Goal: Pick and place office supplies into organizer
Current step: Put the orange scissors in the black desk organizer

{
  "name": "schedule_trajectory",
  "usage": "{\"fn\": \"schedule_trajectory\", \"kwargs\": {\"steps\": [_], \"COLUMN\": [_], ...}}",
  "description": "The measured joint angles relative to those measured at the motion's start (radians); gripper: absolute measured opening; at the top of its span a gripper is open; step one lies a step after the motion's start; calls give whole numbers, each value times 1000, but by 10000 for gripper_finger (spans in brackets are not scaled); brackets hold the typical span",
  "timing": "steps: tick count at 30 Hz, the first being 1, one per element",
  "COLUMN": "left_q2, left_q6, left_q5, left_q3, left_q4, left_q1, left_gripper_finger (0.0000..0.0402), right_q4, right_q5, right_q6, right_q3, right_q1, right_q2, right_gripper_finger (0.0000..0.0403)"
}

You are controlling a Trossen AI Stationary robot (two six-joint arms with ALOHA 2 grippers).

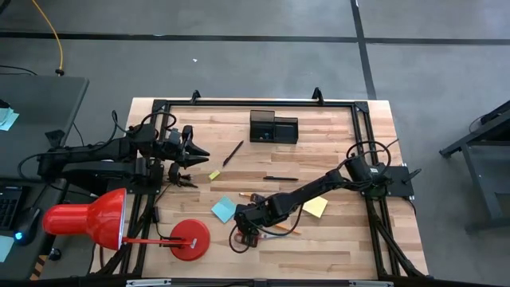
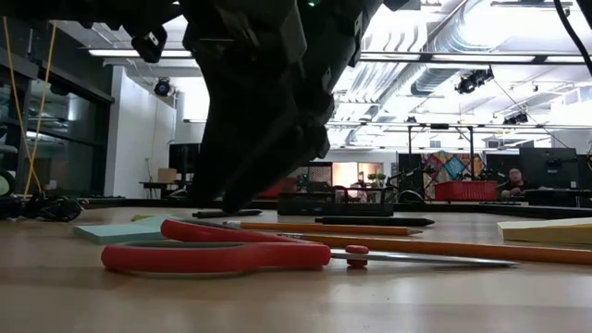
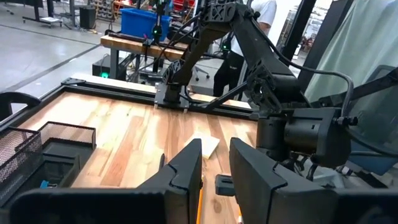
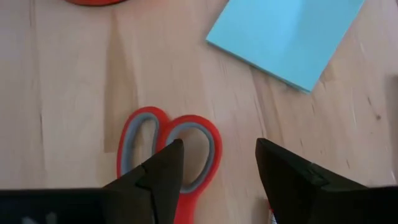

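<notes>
The red-handled scissors (image 4: 168,152) lie flat on the wood and show near in the low view (image 2: 213,252). My right gripper (image 4: 217,149) hangs open just above their handle loops, fingers pointing down (image 1: 241,233). Nearby lie the blue pad (image 1: 224,209), yellow pad (image 1: 315,207), two orange pencils (image 2: 324,228) (image 2: 416,246), two black pens (image 1: 233,152) (image 1: 280,178) and a tiny yellow block (image 1: 214,174). The black organizer (image 1: 272,126) stands near the far edge. My left gripper (image 1: 196,166) waits open at the table's left.
A big red desk lamp (image 1: 88,219) with its round base (image 1: 190,239) stands at the near left, close to the scissors. A black metal frame (image 1: 255,104) borders the table. Bare wood lies between the organizer and the pens.
</notes>
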Motion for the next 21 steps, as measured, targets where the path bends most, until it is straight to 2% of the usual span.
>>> {"fn": "schedule_trajectory", "kwargs": {"steps": [16, 21], "left_q2": [-2, -2], "left_q6": [-2, -2], "left_q5": [0, 0], "left_q3": [0, 0], "left_q4": [3, 3], "left_q1": [0, 0], "left_gripper_finger": [74, 74], "right_q4": [-1, -25], "right_q5": [-41, -42], "right_q6": [20, 15], "right_q3": [5, 5], "right_q1": [-1, -1], "right_q2": [59, 68], "right_gripper_finger": [190, 149]}}
